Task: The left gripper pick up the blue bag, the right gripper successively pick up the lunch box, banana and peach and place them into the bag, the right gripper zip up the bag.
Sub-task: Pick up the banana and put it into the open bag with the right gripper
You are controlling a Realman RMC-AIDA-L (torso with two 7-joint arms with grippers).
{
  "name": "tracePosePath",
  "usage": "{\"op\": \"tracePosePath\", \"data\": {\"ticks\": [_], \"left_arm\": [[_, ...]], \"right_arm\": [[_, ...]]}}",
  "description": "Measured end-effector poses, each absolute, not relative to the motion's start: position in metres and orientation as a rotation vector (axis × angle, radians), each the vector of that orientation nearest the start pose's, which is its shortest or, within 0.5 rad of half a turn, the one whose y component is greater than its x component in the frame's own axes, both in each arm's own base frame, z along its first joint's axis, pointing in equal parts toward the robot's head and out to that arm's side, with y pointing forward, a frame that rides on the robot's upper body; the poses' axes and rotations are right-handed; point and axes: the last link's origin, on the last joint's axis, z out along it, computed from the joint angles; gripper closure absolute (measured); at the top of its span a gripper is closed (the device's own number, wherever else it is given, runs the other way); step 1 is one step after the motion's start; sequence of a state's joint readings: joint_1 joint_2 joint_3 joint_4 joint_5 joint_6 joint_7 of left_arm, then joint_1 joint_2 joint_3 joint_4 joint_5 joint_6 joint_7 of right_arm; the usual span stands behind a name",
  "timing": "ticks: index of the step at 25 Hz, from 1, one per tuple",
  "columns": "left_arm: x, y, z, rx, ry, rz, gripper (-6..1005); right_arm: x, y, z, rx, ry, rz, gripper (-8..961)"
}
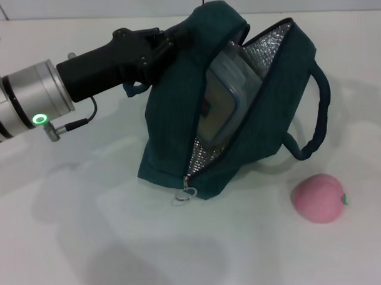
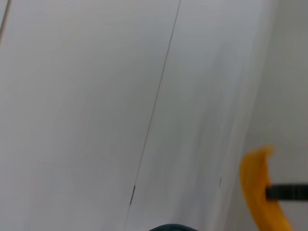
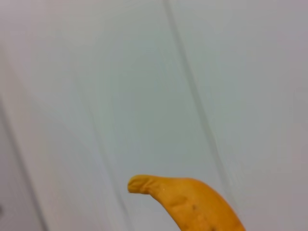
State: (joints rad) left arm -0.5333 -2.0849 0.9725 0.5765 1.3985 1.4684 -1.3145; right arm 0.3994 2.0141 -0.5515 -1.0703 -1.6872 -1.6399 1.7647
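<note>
The blue bag (image 1: 171, 137) is tipped up on the table with its zipper open and silver lining showing. My left gripper (image 1: 165, 43) is shut on the bag's top edge and holds it up. The lunch box (image 1: 223, 97) stands inside the bag. The peach (image 1: 317, 199) lies on the table to the bag's right. The banana (image 3: 192, 202) fills the near edge of the right wrist view. In the left wrist view the banana (image 2: 257, 187) hangs in the air with a black finger (image 2: 288, 192) of my right gripper across it. The head view shows neither the banana nor the right gripper.
The zipper's metal ring pull (image 1: 186, 194) rests on the table at the bag's front corner. One looped handle (image 1: 318, 113) sticks out toward the peach. The white table (image 1: 88, 246) runs on in front of the bag.
</note>
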Motion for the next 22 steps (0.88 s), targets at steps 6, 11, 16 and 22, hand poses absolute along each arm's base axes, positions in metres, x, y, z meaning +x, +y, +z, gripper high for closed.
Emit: {"op": "tracePosePath", "data": {"ticks": [6, 11, 16, 22], "left_arm": [[-0.206, 0.352, -0.004, -2.505, -0.547, -1.187, 953], [-0.204, 0.353, -0.004, -2.508, -0.542, -1.192, 953], [-0.203, 0.354, -0.005, -2.506, -0.547, -1.195, 953], [-0.201, 0.356, -0.005, -2.506, -0.540, -1.195, 953]], "right_arm": [[0.215, 0.352, 0.111, -2.341, 0.608, 1.381, 518], [0.190, 0.369, 0.071, -2.344, 0.629, 1.590, 517], [0.177, 0.373, 0.035, -2.346, 0.583, 1.622, 518], [0.179, 0.370, 0.009, -2.318, 0.589, 1.604, 493]]}}
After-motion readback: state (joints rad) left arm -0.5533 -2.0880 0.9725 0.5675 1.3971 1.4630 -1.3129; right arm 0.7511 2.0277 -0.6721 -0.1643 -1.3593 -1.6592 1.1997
